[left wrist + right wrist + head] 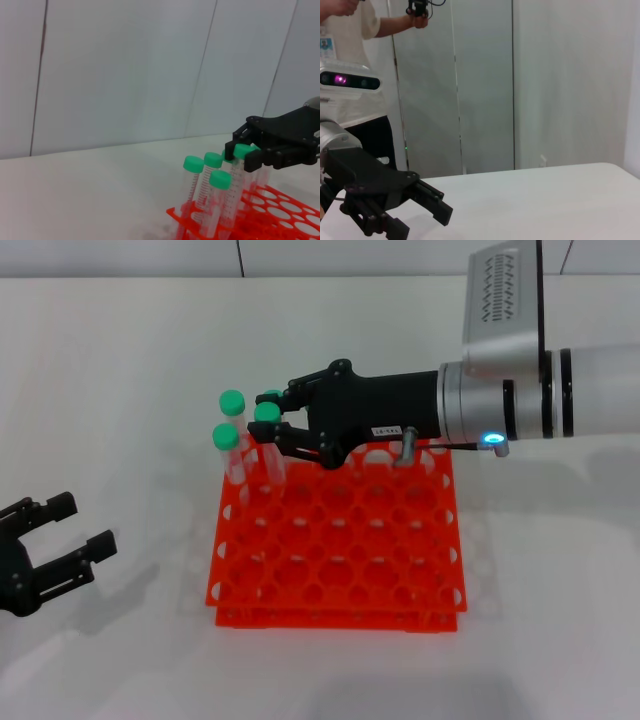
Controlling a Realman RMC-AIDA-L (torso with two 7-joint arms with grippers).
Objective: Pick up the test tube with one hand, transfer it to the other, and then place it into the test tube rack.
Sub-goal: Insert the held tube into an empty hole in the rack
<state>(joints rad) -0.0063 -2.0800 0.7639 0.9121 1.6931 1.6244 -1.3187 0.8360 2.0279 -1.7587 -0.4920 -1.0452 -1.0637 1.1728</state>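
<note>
White table [120,370] fills my view, with the orange test tube rack [340,540] in the middle. My right end effector [275,418] reaches over the rack's far left corner, pinching the green-capped test tube [268,435] that stands there beside other tubes [230,445]. My left end effector [55,540] waits wide apart, near the table's left edge.

Right gripper [248,156]: black, reaching in over rack's far corner, fingers closing round cap of one tube.
Held test tube [232,192]: standing upright w/ base in test tube rack [280,217], green cap between fingers.
Other tubes [200,192]: 3+ green-capped, standing just beside it at rack's far corner.
Table [95,195]: white, lying under rack.
Wall [125,70]: pale panels standing behind.
</note>
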